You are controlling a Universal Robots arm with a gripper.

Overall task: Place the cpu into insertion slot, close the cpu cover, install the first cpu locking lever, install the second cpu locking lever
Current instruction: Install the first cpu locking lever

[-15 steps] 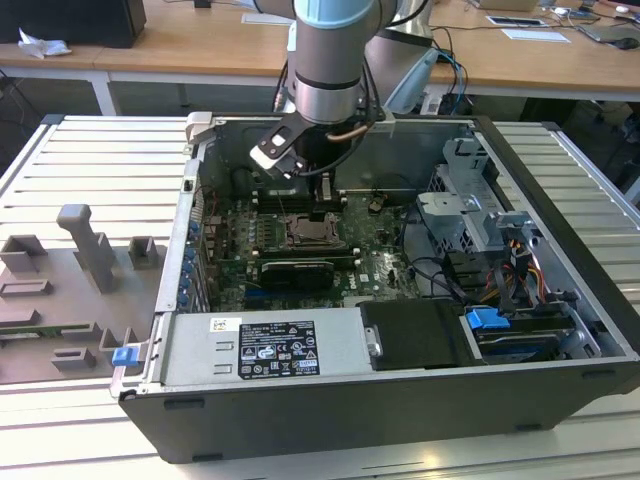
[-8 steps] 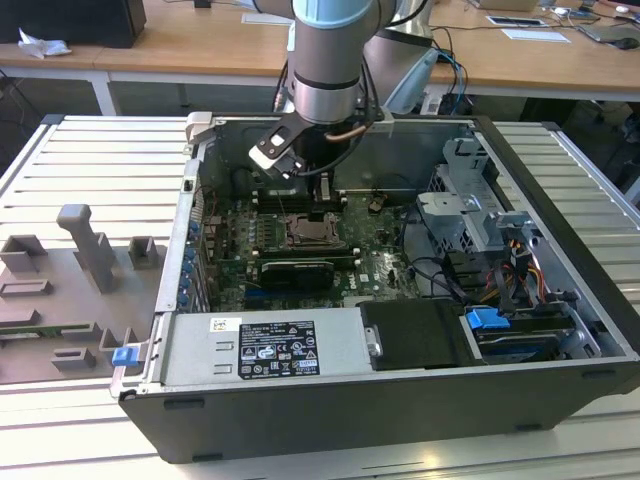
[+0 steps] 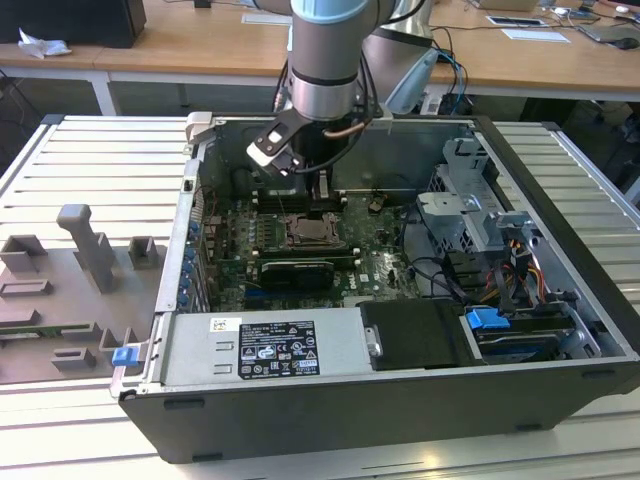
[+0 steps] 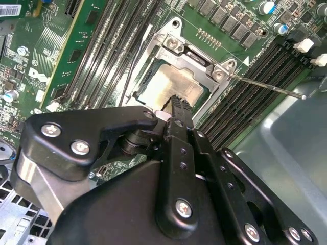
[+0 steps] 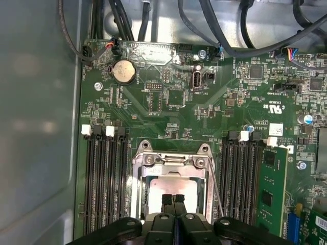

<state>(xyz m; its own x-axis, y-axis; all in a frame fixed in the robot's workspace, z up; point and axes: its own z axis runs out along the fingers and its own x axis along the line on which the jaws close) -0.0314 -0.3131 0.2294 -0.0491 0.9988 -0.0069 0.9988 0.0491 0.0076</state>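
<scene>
cpu (image 5: pixel 162 187) just beneath gripper (image 5: pixel 172 199)

One open black computer case (image 3: pixel 330 425) is counted on the one slatted metal desk (image 3: pixel 90 165), and one green circuit board (image 5: pixel 173 102) is held inside it. One square, metal-rimmed insertion slot (image 5: pixel 144 148), one pale silvery square cpu (image 5: pixel 171 185) and one thin silvery hinged cpu cover (image 5: pixel 171 162) are counted. Two banks of long black memory slots (image 5: pixel 104 178) are seen flanking the slot. One round silver coin battery (image 5: pixel 124 72) is counted. One black gripper (image 5: pixel 173 198) with two fingers (image 5: pixel 167 201) is counted.
</scene>
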